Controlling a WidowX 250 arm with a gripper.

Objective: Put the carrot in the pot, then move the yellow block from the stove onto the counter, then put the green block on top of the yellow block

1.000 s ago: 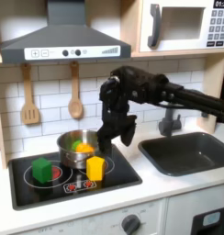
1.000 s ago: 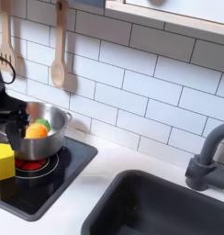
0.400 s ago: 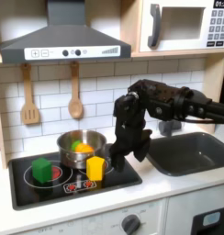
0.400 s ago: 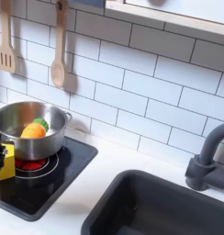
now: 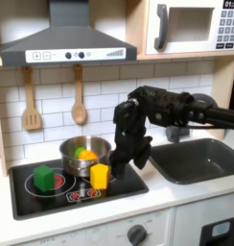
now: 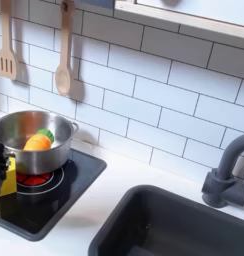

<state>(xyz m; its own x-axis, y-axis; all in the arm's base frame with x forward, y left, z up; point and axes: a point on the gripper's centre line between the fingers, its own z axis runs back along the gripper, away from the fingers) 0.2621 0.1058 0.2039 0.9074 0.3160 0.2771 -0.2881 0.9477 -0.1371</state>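
The yellow block [image 5: 100, 176] sits just left of the tool [image 5: 124, 165] in the first exterior view (tool's opening unclear).

Carrot [image 5: 85, 153] in pot [image 5: 75, 163], rear of stove [image 5: 128, 180]. Yellow block [image 5: 100, 176] before pot; green block [image 5: 43, 178] lower left of the first exterior view.
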